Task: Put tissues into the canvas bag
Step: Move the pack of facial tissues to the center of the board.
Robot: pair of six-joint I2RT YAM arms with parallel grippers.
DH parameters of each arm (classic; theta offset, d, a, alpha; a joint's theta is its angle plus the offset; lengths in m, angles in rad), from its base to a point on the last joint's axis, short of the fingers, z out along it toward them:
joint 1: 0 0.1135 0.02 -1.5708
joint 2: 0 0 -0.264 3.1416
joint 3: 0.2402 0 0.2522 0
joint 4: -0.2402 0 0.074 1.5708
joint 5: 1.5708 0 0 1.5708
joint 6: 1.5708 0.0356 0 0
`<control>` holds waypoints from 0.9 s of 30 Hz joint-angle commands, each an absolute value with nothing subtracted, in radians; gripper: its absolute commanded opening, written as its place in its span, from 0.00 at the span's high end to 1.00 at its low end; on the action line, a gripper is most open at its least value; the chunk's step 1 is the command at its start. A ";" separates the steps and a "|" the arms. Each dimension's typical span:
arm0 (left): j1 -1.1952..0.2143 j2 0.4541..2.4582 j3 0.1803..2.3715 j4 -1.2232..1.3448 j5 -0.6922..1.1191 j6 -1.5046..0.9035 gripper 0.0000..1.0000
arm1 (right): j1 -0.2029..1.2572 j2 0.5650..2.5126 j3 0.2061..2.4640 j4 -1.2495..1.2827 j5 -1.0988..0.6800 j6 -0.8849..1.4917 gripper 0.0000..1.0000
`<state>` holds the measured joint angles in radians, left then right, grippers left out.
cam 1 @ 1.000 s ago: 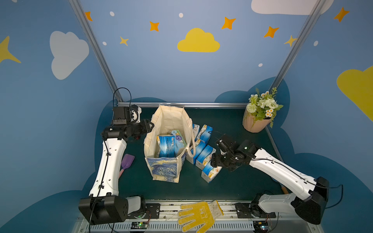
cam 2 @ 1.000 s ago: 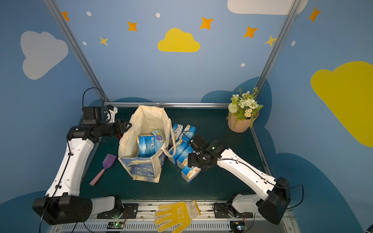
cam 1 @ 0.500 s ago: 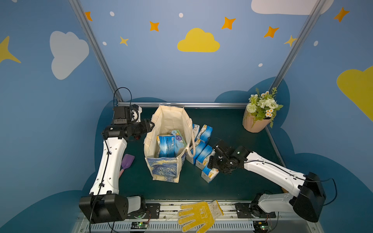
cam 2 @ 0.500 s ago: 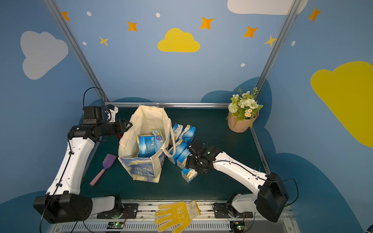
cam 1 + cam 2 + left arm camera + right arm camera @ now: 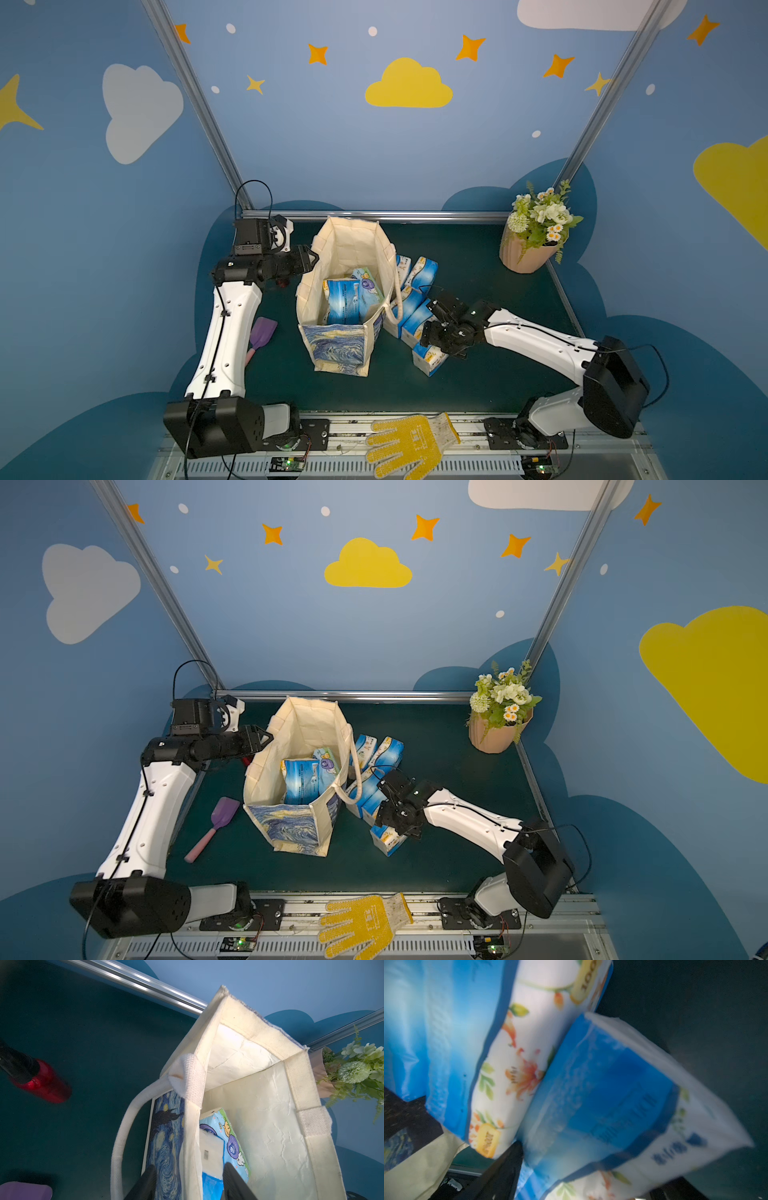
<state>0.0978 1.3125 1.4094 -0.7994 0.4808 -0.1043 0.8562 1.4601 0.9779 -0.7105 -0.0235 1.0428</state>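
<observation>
Green tabletop (image 5: 478,374) bears it all: the right gripper (image 5: 431,333), jaws spread wide, straddles the nearest pack of tissues (image 5: 430,362) just right of the canvas bag (image 5: 334,351), whose left rim the left gripper (image 5: 309,258) pinches; best to close low and squarely on the soft wrapper.

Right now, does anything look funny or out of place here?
Yes. A yellow glove lies on the front metal rail, and a purple spatula lies on the table beside the bag. Neither seems to belong with this packing job.
</observation>
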 commanded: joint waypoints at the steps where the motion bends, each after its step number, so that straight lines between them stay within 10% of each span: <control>1: 0.101 1.325 1.418 -0.793 0.477 -0.083 0.96 | 0.850 1.499 0.980 -0.715 -0.021 1.033 0.15; 27: 0.100 1.347 1.435 -0.796 0.488 -0.094 0.96 | 0.689 1.205 0.953 -1.073 0.085 0.886 0.15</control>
